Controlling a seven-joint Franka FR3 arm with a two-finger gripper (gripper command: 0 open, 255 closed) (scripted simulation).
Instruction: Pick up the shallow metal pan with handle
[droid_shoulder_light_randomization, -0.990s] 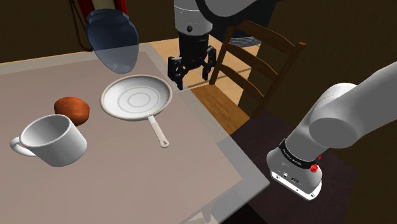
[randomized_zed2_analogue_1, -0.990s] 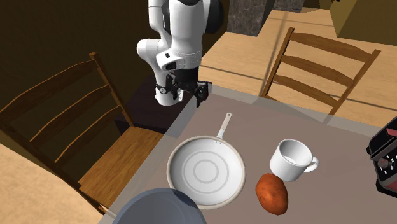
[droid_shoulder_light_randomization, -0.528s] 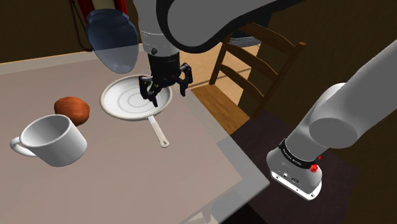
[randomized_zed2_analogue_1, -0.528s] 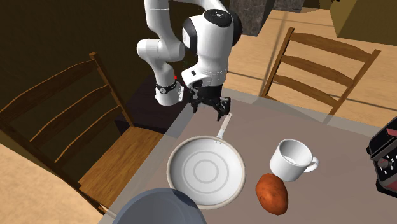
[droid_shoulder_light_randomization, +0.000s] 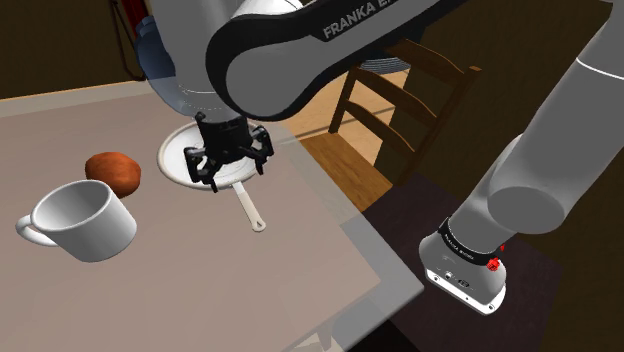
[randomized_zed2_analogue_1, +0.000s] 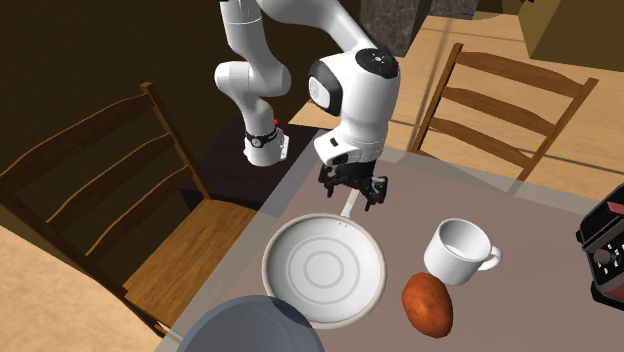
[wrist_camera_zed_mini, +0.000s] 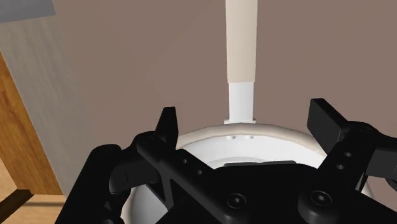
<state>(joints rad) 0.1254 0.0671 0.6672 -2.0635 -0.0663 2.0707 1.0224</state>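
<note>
Whereas a second ago it was hanging past the table's (droid_shoulder_light_randomization: 200, 290) edge by the chair, the gripper (droid_shoulder_light_randomization: 228, 172) is now hovering over the white pan (droid_shoulder_light_randomization: 178, 158), just where the handle (droid_shoulder_light_randomization: 247, 208) is joining the rim. Its fingers are standing apart and clasping nothing. The pan is lying flat on the table, not yet lifted. The approach is nearly lining up, so lowering onto the handle is probably coming next.

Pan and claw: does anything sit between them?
Nothing. In the wrist view the open claw hangs right over the pan, where its handle joins the rim, with no thing between.
</note>
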